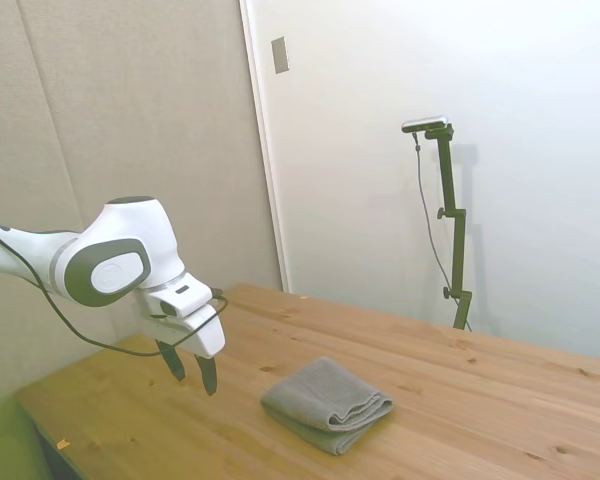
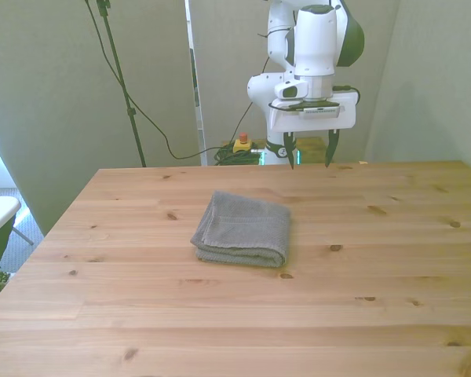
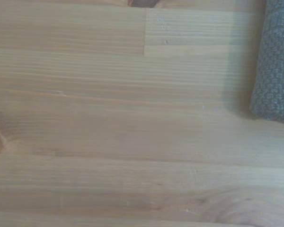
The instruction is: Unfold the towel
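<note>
table: bare pine planks (image 2: 235,330) fill the near foreground in the front view, knots and grain visible; wrist view is mostly the same wood (image 3: 109,118), soft focus.
towel: grey terry towel (image 2: 242,228) still folded, lying flat around the middle of the table. Layered edges and rounded fold face the near side in the front view. In the side view it sits to the picture's right of my claw, stacked layers showing at its near corner (image 1: 328,404).
towel in wrist view: only one corner (image 3: 274,71) shows at the frame's edge, resting on the wood.
my claw: gripper (image 2: 308,151) released, both dark fingers (image 1: 209,374) pointing down with a clear gap between them, nothing held.
claw position: above the table's far edge in the front view, a bit toward the front view's right of the towel. Well apart from the towel, not touching it. Side view shows the fingertips close above the wood; can't tell if they touch it.
arm: white wrist section (image 1: 115,262) angled down toward the table, black cable looped under it.
backdrop: plain wall panels and a door edge (image 1: 265,150) behind the table.
</note>
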Robot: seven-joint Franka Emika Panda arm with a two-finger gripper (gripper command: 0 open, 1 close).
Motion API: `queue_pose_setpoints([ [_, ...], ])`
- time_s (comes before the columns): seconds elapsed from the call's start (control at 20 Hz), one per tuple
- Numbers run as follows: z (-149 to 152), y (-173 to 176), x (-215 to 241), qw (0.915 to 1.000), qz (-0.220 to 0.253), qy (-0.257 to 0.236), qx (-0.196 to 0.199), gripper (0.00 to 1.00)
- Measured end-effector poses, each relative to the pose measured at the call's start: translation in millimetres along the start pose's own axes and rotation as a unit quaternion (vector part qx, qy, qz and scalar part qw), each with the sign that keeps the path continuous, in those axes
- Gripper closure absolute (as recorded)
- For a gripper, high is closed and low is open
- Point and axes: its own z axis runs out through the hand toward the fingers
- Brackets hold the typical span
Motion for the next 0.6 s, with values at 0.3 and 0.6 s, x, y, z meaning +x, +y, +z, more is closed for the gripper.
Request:
queue_pose_setpoints([
  [0.3,-20.2,24.5,40.9,0.9985,0.05,0.005,0.019,0.0],
  [0.6,-42.4,113.5,157.7,0.9864,0.16,0.018,0.033,0.0],
])
